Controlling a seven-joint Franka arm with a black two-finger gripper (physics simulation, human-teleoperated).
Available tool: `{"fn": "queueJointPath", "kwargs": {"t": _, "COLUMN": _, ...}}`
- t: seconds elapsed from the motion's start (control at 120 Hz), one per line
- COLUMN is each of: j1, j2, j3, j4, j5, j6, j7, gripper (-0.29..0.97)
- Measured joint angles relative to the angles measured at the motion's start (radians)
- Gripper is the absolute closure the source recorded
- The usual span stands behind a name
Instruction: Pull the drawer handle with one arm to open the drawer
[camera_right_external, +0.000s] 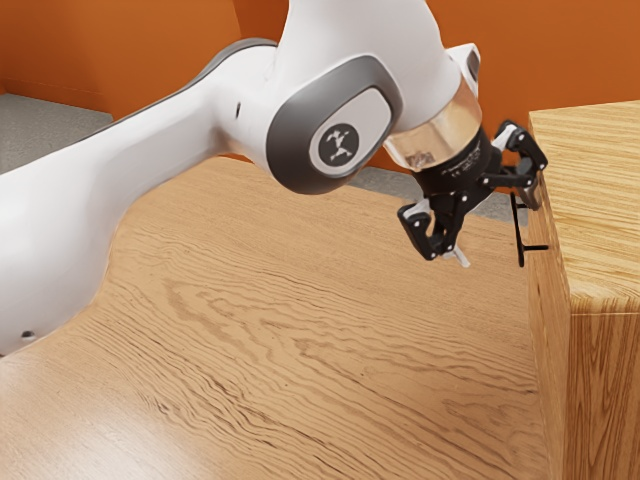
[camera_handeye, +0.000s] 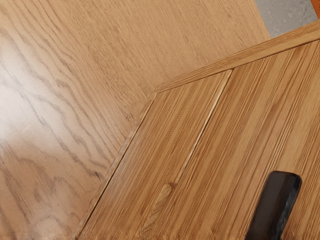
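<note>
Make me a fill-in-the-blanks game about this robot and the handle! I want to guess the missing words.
1. The handle on the cabinet is the colour ____.
2. The table and the cabinet are both made of ____.
3. The wall behind the white arm is painted ____.
4. The jaws beside the handle stand ____, not gripping it.

Missing words: black, wood, orange, open.
</note>
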Motion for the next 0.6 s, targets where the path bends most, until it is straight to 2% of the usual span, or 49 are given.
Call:
{"fn": "queueJointPath", "kwargs": {"t": 0.225, "j1": -0.013, "j2": -0.064, "j3": -0.004, "j4": -0.103, "j5": -0.006, "j6": 0.0, "j7": 0.0, "gripper": 0.0}}
{"fn": "queueJointPath", "kwargs": {"t": 0.6, "j1": -0.01, "j2": -0.073, "j3": -0.004, "j4": -0.138, "j5": -0.009, "j6": 0.0, "j7": 0.003, "gripper": 0.0}}
